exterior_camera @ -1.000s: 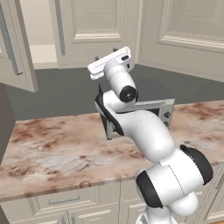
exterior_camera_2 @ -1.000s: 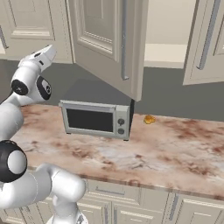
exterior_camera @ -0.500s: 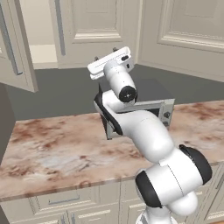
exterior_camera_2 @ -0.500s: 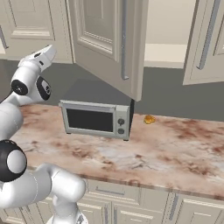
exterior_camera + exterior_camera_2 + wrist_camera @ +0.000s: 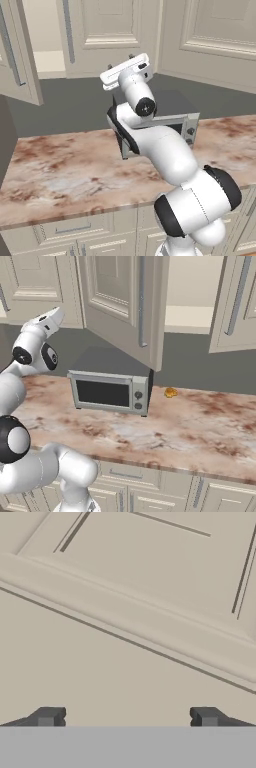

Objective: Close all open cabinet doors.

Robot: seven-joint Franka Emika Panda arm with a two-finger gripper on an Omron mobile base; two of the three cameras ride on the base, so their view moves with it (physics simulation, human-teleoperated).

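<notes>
While the arm [image 5: 165, 150] reaches up toward the upper cabinets, its gripper [image 5: 127, 717] faces a cream panelled surface at close range, jaws spread wide and holding nothing; whether the fingertips [image 5: 48, 716] touch the panel cannot be told. Three cabinet doors stand open above the table [image 5: 200, 426]: the middle door [image 5: 125, 306], with its long grey bar handle [image 5: 142, 301], swings out over the microwave [image 5: 110, 388]; the right door [image 5: 237, 303] hangs ajar at the upper right of the right base view; the left door [image 5: 17, 50] juts out at the upper left of the left base view. A small orange item [image 5: 170, 392] lies near the table's rear edge, just right of the microwave.
</notes>
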